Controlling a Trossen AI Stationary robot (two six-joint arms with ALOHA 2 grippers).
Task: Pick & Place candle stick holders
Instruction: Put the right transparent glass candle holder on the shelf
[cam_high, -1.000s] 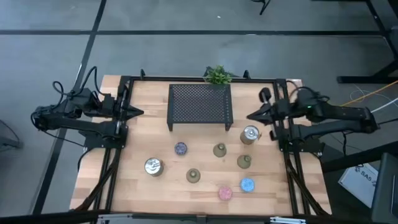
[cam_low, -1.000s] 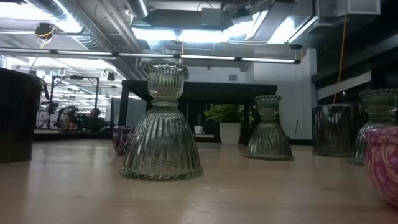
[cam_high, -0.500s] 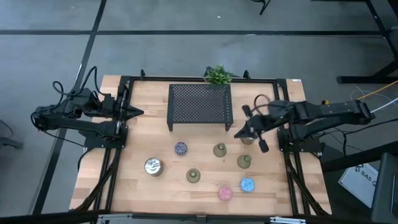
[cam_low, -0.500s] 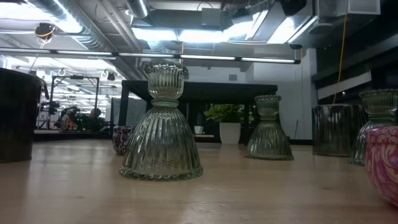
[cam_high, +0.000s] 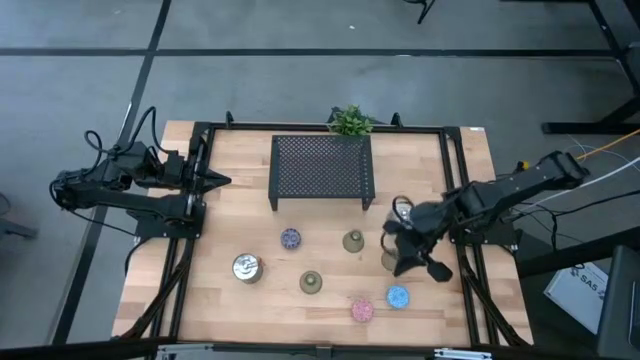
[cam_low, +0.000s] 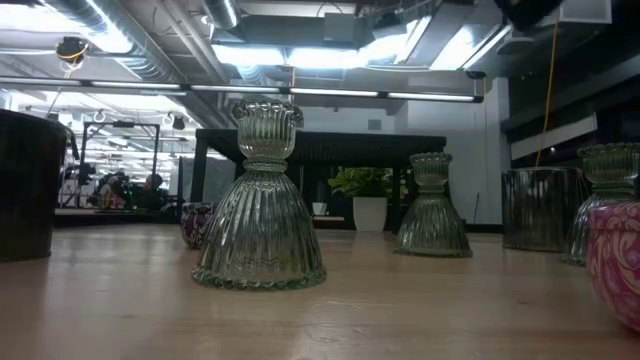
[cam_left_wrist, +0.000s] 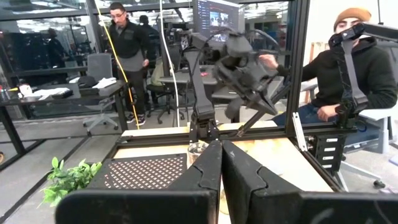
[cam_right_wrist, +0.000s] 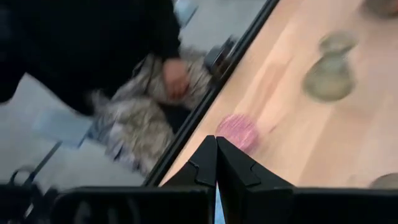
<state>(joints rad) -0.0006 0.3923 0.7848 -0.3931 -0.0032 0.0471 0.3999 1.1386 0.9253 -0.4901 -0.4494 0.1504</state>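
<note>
In the high view the candle stick holders stand on the wooden table: purple (cam_high: 290, 238), silver (cam_high: 246, 267), olive-green ones (cam_high: 312, 283) (cam_high: 353, 241), pink (cam_high: 361, 310) and blue (cam_high: 398, 296). My right gripper (cam_high: 400, 267) hovers shut above the near right part of the table, slanting down, and covers much of a third olive holder (cam_high: 390, 258); a second silver holder (cam_high: 402, 212) shows beside its arm. In its wrist view the shut fingers (cam_right_wrist: 216, 149) point toward the pink holder (cam_right_wrist: 237, 132). My left gripper (cam_high: 222, 181) waits shut at the left edge.
A black mesh rack (cam_high: 321, 167) stands at the far middle with a small green plant (cam_high: 350, 121) behind it. A black frame rail (cam_high: 470, 290) runs along the table's right edge. People sit and stand in the room beyond the table (cam_left_wrist: 348, 68).
My right gripper has swung from beside the rack toward the near edge. It has sunk, tipped to point downward and rolled somewhat. It has stayed shut and holds nothing. No holder has moved.
</note>
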